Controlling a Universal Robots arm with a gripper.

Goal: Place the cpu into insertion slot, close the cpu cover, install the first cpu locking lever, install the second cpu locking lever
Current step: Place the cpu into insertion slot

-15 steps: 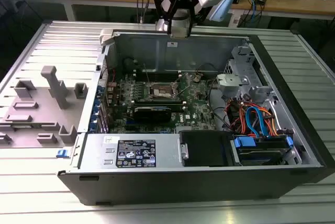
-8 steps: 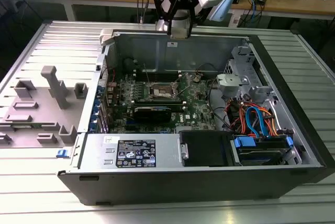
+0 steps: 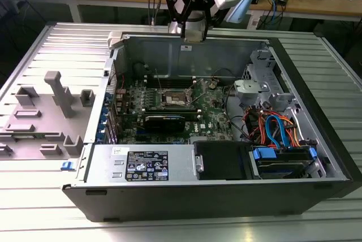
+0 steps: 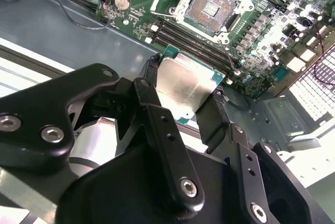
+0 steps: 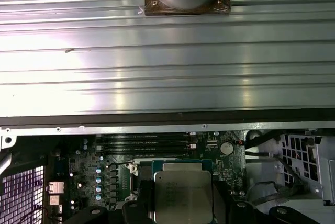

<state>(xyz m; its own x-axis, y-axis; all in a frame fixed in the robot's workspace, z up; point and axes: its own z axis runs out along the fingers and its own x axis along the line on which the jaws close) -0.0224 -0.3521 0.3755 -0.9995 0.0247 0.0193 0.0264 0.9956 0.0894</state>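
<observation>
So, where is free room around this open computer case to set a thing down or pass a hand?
Free: the ribbed table in front of the computer case, and its strip at the exterior view's right. Crowded: the grey fixture at that view's left, the cables beside the motherboard.

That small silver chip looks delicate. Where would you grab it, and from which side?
Probably by two opposite edges, coming straight down over its flat metal top. The cpu is thin and square, so only its rims offer a hold. The end effector has it just so: fingers pinch opposite edges, the top left bare, above the green board.
</observation>
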